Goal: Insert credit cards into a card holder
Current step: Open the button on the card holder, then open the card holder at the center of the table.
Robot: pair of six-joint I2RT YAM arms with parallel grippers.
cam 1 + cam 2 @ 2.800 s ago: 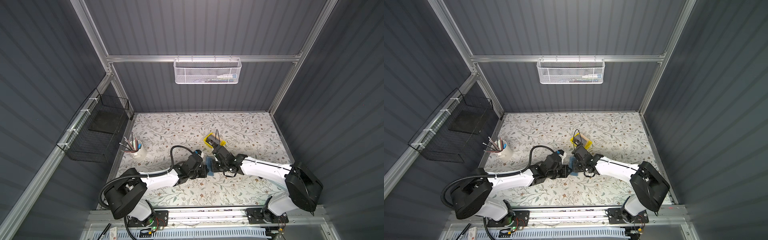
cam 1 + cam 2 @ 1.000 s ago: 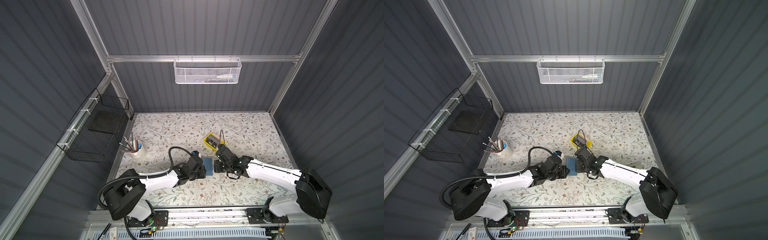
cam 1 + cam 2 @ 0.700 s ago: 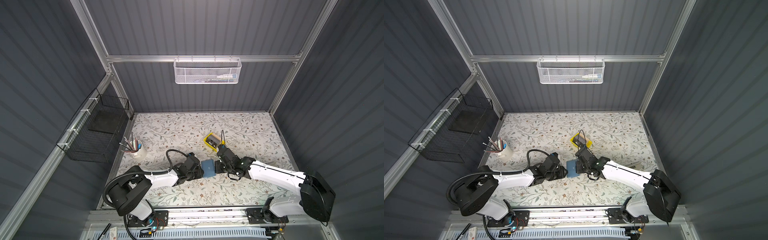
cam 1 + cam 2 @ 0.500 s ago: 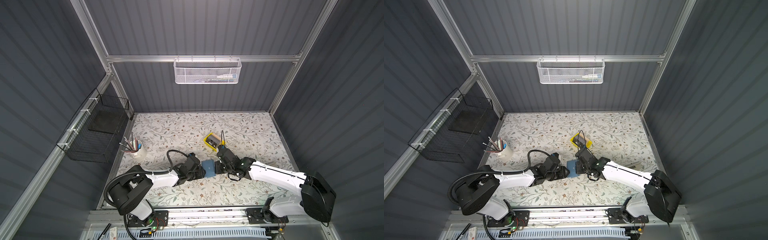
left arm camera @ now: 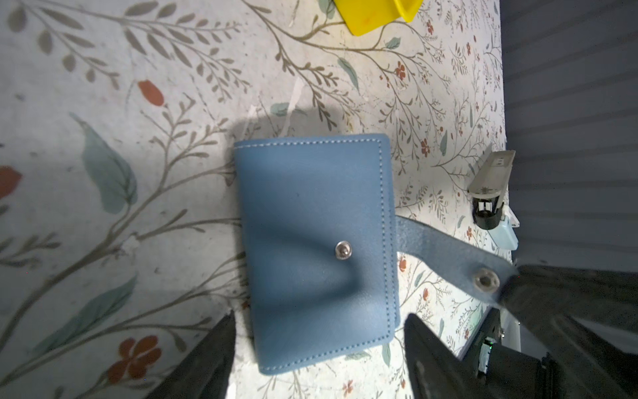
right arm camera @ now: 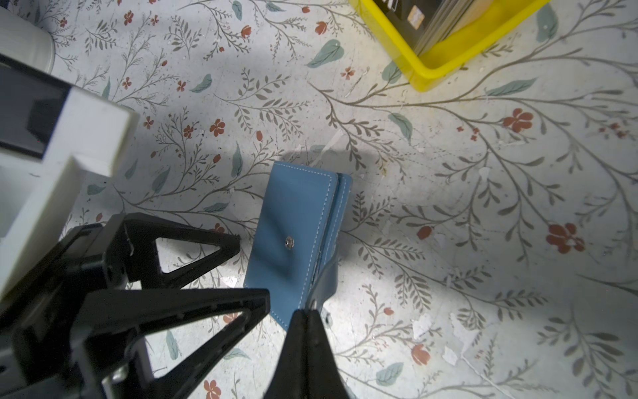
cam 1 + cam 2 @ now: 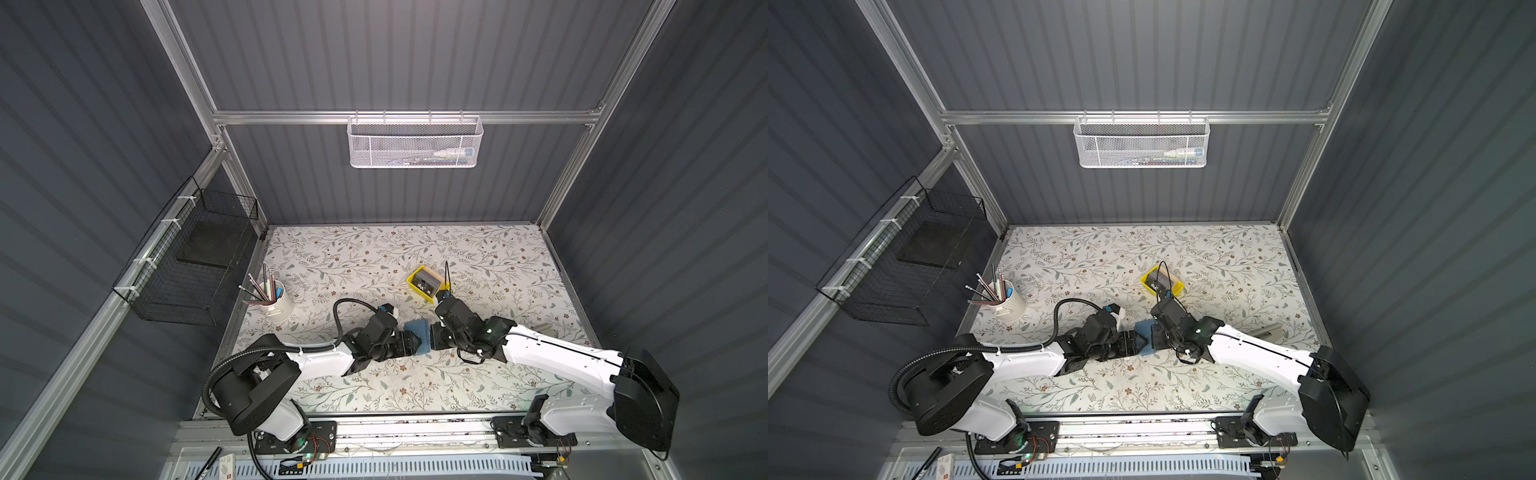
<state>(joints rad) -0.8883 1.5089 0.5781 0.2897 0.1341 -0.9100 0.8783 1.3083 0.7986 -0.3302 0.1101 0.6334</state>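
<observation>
Looking down on the flowered table (image 7: pixel 374 249), I have the left arm (image 7: pixel 320 359) and the right arm (image 7: pixel 552 357) meeting nose to nose near its middle. Just behind the right arm sits the yellow tray (image 7: pixel 415 283), with the black cards (image 7: pixel 427 282) standing in it, none taken out yet as far as I can tell.

Between the two arms the blue card holder (image 5: pixel 317 241) lies flat on the table, covers folded shut. My left claw (image 5: pixel 319 319) is spread wide, one of its fingers (image 5: pixel 221 338) on either side of the holder's near end, gripping nothing. My right claw (image 6: pixel 306 315) is pinched tight on the tip of the strap (image 5: pixel 445 252), which is undone and pulled clear of the snap stud (image 5: pixel 343 249).

My worries from here:
- With the left claw holding nothing, any pull on the strap may drag or tip the whole holder instead of opening it.
- The strap is thin and caught only at its tip — it could slip out of the pinch.
- If the left claw closes where it stands, it may squeeze the covers shut or shove the holder askew, and no sleeve would be open for a card.
</observation>
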